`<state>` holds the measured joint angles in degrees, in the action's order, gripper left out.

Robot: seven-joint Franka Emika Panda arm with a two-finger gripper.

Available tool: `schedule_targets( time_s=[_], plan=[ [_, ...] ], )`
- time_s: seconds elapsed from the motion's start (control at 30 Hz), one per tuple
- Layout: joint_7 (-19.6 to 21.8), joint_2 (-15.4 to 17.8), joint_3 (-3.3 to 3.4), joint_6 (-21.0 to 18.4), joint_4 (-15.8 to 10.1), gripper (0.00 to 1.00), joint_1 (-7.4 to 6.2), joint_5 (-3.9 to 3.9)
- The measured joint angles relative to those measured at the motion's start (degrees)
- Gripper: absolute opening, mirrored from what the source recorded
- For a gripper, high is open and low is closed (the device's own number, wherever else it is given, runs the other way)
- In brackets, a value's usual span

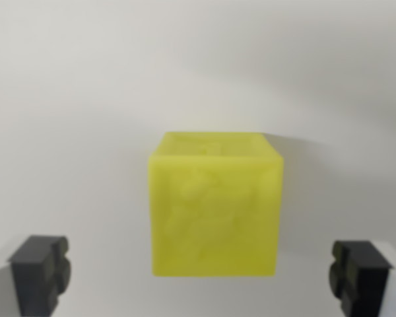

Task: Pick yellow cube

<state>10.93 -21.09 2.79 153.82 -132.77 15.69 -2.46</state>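
1 matte yellow plastic-looking cube (214,205) sits on the plain white worktop (72,99), centred in the wrist view; it looks light, stiff and a little slick, so its 2 flat side faces seem the best hold. The end effector (201,277) is spread wide, its 2 black fingertips (41,271) flanking the cube, well apart from it.
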Motion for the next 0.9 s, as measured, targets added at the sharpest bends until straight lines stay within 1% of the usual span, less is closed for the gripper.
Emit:
schedule_targets(
  time_s=[0.27,0.5,0.9],
  plan=[
    [-2.79,-1.85,0.0,2.27,-0.46,1.0,0.95,-0.26],
    [-3.12,-3.28,-0.01,3.43,-0.27,1.0,0.99,-0.5],
    [-3.98,-7.88,-0.04,6.82,0.91,1.0,0.83,-1.51]
  ],
)
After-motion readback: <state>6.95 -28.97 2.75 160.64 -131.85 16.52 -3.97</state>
